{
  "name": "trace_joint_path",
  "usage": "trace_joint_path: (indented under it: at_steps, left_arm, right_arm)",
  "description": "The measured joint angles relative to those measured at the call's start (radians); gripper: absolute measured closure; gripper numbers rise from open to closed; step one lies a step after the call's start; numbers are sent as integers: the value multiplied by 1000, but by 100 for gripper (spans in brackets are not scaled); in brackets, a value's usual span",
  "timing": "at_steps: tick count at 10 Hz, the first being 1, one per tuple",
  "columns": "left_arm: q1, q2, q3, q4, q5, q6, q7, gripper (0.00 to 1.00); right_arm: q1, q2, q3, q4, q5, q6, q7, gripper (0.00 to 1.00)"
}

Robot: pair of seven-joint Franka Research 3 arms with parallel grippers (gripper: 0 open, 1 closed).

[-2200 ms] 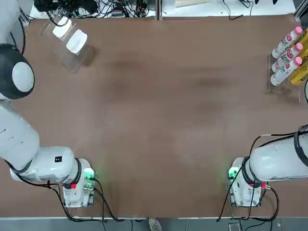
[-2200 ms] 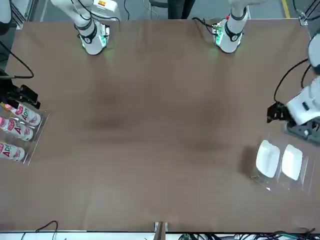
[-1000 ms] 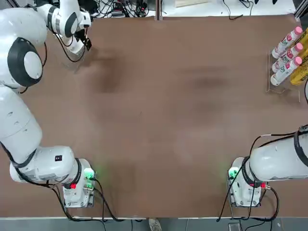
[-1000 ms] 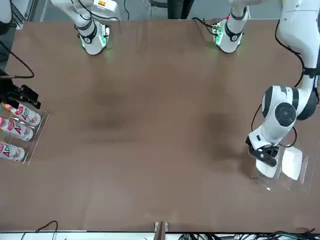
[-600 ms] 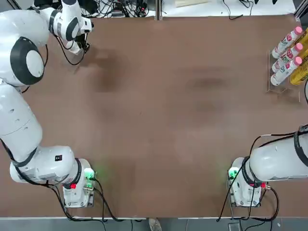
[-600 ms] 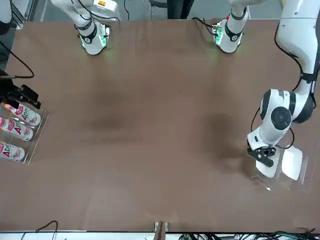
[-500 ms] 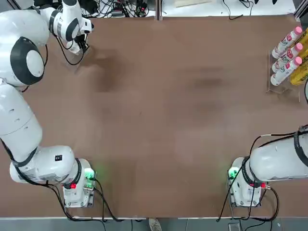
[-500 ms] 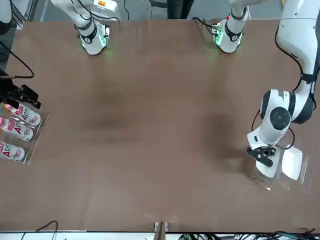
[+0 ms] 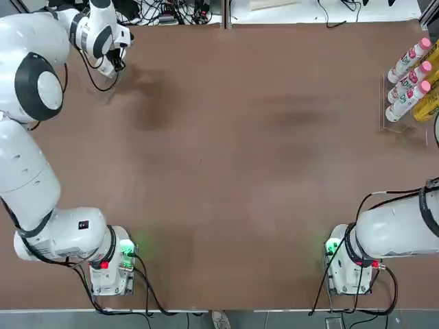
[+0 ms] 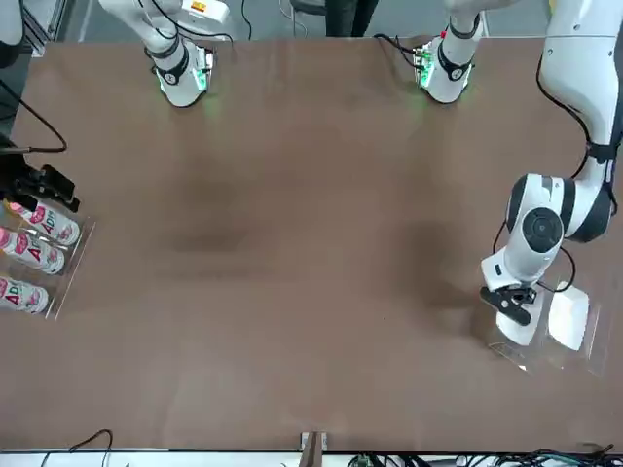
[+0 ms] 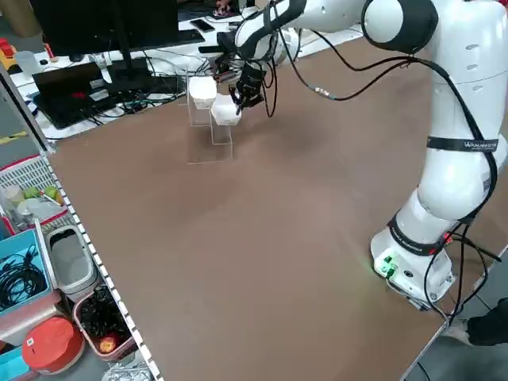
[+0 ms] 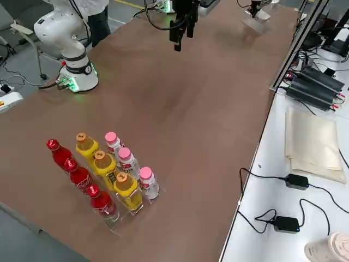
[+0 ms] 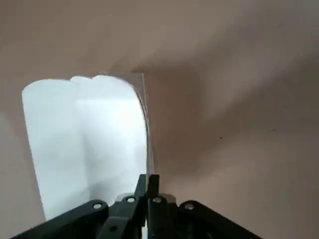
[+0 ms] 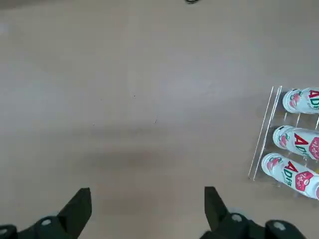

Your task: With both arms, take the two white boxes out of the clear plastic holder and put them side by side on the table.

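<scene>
Brown table (image 9: 226, 171), left arm reaching to its far 11 o'clock corner

At that corner the clear plastic holder (image 11: 213, 151) stands with both white boxes in its slots: one box (image 10: 569, 316) sits free, the other box (image 10: 523, 333) lies right under the left gripper (image 10: 511, 304), whose fingers are pinched narrow together at the box's edge; whether they hold anything I cannot tell. The right gripper (image 14: 147, 199) hangs spread wide and empty above bare tabletop near its base. At 2 o'clock a rack (image 9: 394, 103) holds pink-capped bottles (image 14: 299, 142) lettered "AD", with yellow bottles (image 12: 117, 183) and red bottles (image 12: 82, 177) alongside.
</scene>
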Motion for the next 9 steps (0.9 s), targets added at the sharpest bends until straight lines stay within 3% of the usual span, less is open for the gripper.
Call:
trace_joint_path:
  at_steps: [3,6,9]
  left_arm:
    - [-12,-12,-41,32,-10,-57,-87,98]
    - [-29,-27,-218,81,-27,-213,-392,98]
    - [-39,-26,-430,76,-32,-322,-806,98]
  right_arm:
    - [0,0,0,0,0,0,0,0]
    - [0,0,0,0,0,0,0,0]
    - [0,0,0,0,0,0,0,0]
